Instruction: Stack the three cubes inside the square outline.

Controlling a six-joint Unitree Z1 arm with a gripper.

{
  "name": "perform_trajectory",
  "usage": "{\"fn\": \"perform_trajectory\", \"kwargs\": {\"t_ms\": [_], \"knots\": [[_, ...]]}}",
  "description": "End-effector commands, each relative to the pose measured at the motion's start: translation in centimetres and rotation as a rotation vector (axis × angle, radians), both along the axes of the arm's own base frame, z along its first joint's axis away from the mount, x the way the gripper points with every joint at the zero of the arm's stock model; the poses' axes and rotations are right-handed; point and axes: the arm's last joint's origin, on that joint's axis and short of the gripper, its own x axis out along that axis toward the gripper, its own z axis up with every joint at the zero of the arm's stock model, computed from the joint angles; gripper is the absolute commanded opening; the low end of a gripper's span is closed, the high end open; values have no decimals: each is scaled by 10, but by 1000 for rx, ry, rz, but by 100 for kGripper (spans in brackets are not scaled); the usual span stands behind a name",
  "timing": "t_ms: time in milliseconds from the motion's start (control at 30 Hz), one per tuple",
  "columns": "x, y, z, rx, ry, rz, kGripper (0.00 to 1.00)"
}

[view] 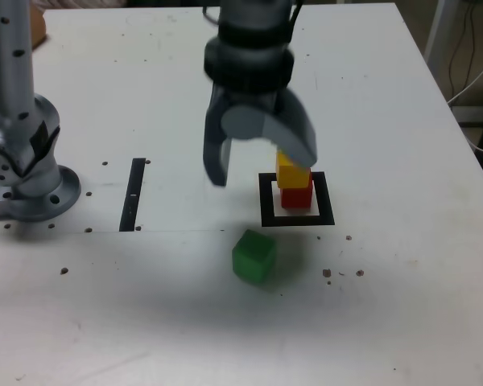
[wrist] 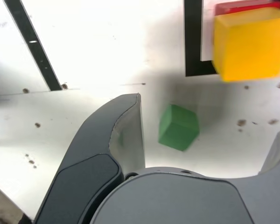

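The dark grey gripper [view: 262,161] hangs spread wide and empty above the small yellow matte cube [view: 293,172], stacked on the red cube [view: 297,196] inside the black square outline [view: 267,201]. The loose green cube [view: 253,256] sits nearer, towards the exterior view's left — a careless swing down to it could clip the stack and topple it.

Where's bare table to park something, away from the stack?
Free: the near strip in front of the green cube, and the far table behind the black strip. Crowded: around the square outline, where yellow cube sits on red cube under the open gripper.
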Motion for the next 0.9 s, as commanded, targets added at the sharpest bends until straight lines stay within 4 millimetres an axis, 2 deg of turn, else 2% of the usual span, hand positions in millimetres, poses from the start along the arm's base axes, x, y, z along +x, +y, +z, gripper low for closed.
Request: {"fn": "perform_trajectory", "kwargs": {"t_ms": [0,100,200,433,667,867], "knots": [[-5,-1,-12,-28,-98,10,100],[-15,0,-26,-38,-164,40,100],[-24,3,-30,-23,-155,83,99],[-27,-3,-8,51,11,168,98],[-19,-36,7,72,21,168,97],[-24,-63,-3,63,75,131,97]]}}
